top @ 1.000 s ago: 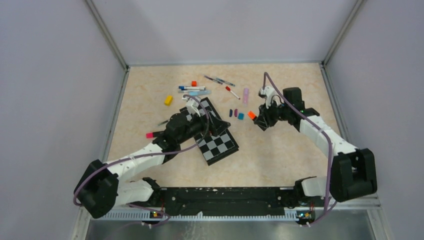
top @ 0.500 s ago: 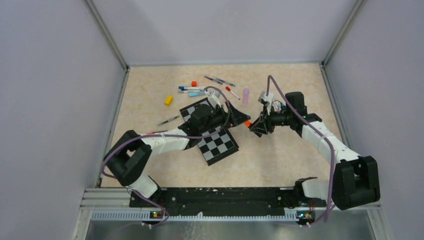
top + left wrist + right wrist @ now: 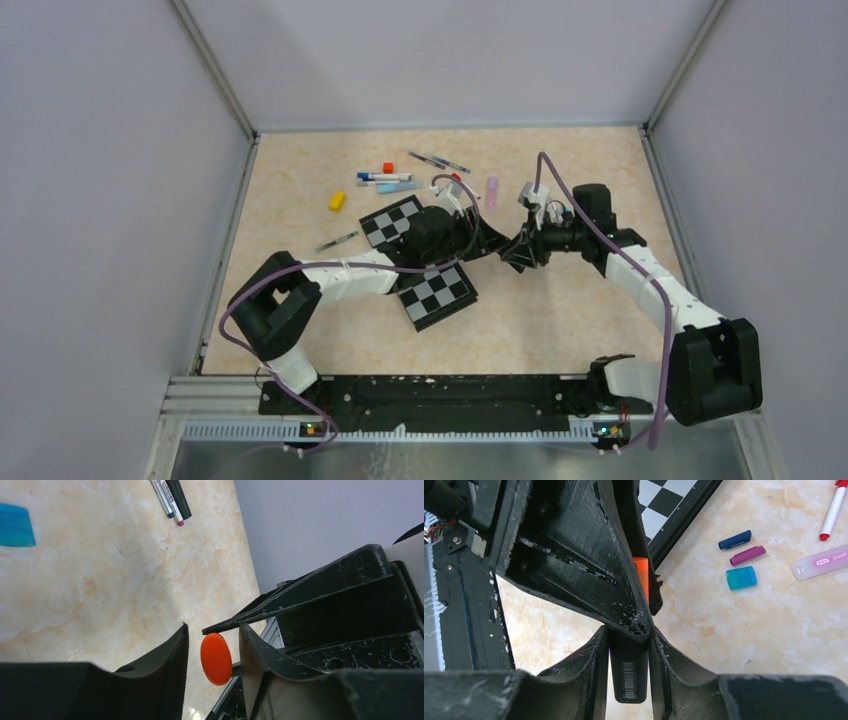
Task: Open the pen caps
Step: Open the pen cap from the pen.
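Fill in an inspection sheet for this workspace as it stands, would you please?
Surface: beige marbled tabletop, faint marks.
Job's things: orange cap still on the black marker; blue cap, purple cap and teal cap lie loose.
Clutter: checkerboard, yellow block, orange-red cube, several pens.
Grippers: right gripper clamps the black marker; left gripper brackets the orange cap, gaps either side.
Cables: a purple cable loops along each arm.
Surroundings: grey walls; nothing else seen.

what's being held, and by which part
A marker, gripped by its black barrel in the right gripper; the left gripper is open around its orange cap.
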{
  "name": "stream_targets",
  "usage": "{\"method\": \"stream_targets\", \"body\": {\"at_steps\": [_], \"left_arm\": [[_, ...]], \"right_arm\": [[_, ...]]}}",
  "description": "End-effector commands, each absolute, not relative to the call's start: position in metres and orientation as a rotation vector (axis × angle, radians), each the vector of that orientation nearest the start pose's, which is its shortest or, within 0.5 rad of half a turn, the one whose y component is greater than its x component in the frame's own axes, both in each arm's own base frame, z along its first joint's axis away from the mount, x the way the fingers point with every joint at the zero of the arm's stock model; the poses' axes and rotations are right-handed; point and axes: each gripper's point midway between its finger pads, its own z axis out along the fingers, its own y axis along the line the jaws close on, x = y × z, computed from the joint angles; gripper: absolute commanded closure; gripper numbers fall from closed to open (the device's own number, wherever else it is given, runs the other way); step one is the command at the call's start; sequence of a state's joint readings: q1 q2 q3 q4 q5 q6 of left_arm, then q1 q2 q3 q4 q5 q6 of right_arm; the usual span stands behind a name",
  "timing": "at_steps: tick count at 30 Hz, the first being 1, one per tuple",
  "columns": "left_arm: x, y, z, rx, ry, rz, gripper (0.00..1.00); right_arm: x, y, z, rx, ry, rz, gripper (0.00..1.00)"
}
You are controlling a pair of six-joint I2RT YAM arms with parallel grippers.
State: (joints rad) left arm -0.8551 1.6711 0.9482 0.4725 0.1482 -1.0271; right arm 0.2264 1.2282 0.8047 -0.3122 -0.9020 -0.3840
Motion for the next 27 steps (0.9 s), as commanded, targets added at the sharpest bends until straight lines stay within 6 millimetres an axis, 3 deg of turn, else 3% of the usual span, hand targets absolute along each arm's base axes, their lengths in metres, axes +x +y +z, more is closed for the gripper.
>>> {"method": "stream_targets", "body": {"at_steps": [1,8,9,13,15,22,27], "left_arm": [[0.286,-0.425,0.198,-0.061,2.033,-1.410,0.61],[0.285,-0.423,0.200,-0.042,2.021,-1.397,1.00],[0.285,-0.422,0.203,-0.020,2.006,-1.390,1.00],[0.284,-0.414,0.216,0.084,1.921,-1.342,1.00],[0.282,-0.408,0.226,0.158,1.855,-1.316,1.00],[0.248,-0.394,0.256,0.528,1.560,-1.356,1.00],[0.226,-0.400,0.253,0.733,1.512,-1.413,1.00]], "right_arm": [[0.268,0.192,0.171,-1.077,1.768,0.878,1.00],[0.266,0.193,0.169,-1.084,1.765,0.886,1.00],[0.265,0.193,0.169,-1.086,1.766,0.890,0.94],[0.259,0.195,0.166,-1.100,1.765,0.927,0.37],[0.253,0.198,0.167,-1.117,1.751,0.969,0.25],[0.229,0.207,0.169,-1.181,1.677,1.127,0.17],[0.217,0.212,0.178,-1.176,1.641,1.237,0.17]]}}
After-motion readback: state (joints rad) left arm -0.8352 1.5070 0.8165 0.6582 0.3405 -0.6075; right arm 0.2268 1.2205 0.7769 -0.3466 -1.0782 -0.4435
